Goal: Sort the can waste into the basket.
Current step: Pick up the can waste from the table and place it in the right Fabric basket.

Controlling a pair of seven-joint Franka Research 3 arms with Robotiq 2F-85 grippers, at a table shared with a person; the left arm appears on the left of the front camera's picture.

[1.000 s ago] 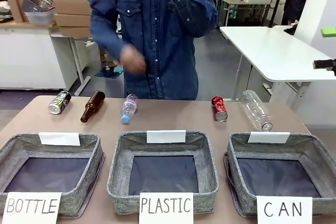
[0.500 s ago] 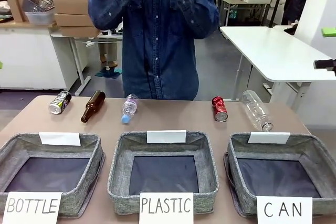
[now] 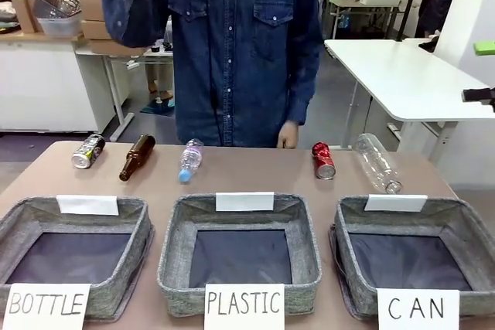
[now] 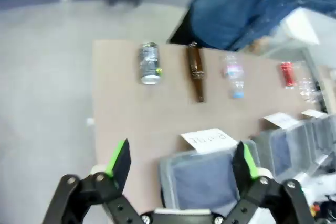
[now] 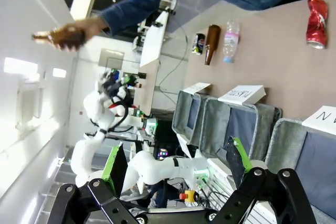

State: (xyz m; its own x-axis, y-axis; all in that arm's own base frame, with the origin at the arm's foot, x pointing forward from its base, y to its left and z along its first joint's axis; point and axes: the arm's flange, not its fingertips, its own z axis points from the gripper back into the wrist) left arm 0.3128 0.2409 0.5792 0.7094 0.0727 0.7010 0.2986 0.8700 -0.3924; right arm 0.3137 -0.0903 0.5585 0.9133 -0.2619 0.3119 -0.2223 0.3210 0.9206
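The left hand (image 4: 182,163) is spread wide, with nothing between its green-padded fingers. Just beyond them sits a grey basket (image 4: 202,174) at the near edge of the tabletop (image 4: 131,114). Farther ahead the dark can (image 4: 149,64) lies on its side. A brown bottle (image 4: 196,72) lies beside it, then a small plastic bottle (image 4: 233,74).

The right hand (image 5: 176,166) is also spread, with nothing in it. The basket marked CAN (image 5: 283,140) is the nearest thing beyond its fingers. The red can (image 5: 316,22) lies on the tabletop well past that basket, outside it. A large clear bottle (image 3: 377,162) lies just beside the red can. The person's lowered hand (image 3: 288,135) hangs near the red can on its other side. The person's raised hand (image 5: 79,30) holds another brown bottle.
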